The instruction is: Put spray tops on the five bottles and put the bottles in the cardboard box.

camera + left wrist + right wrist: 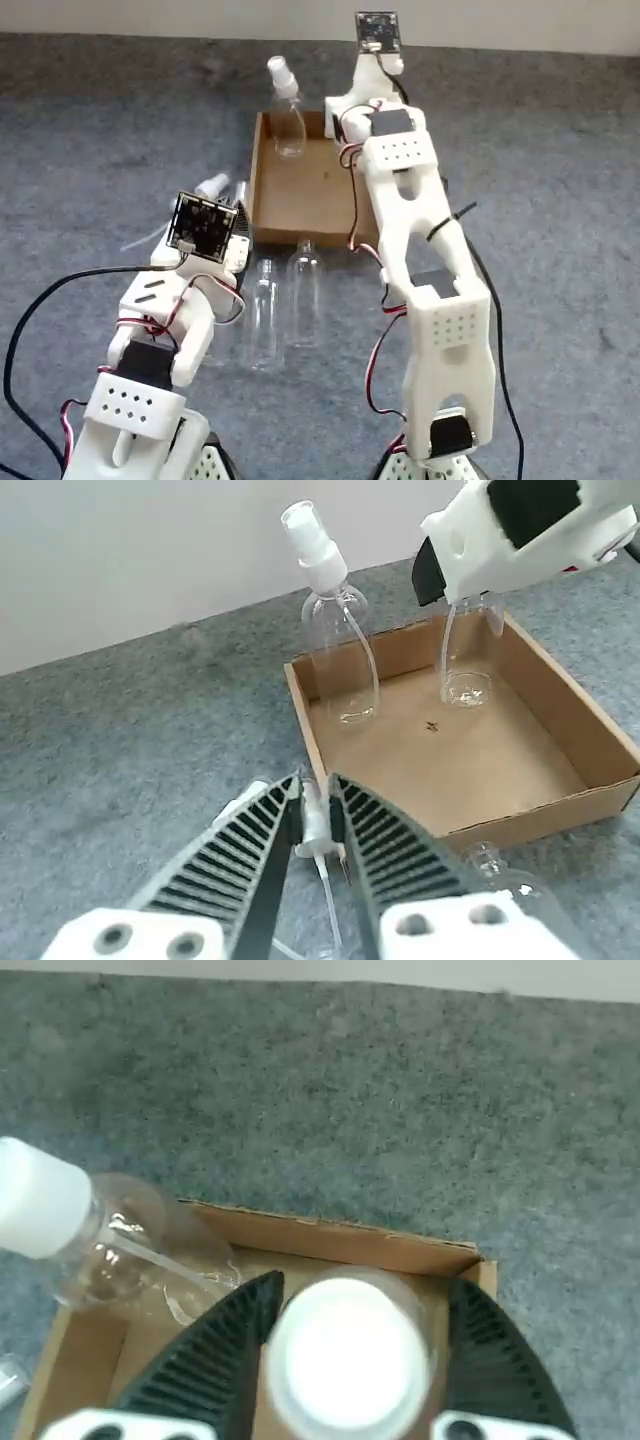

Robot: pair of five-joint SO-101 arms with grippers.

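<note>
On grey carpet (100,150) sits the cardboard box (300,200).

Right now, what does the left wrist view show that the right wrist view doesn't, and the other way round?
Left wrist view alone: the left gripper shut on a loose spray top, and an uncapped bottle lying outside the cardboard box. Right wrist view alone: the right gripper around the white top of a second bottle, seen from above. Both: the box, that second bottle inside it, the capped bottle standing in a far corner, and the grey table surface.
</note>
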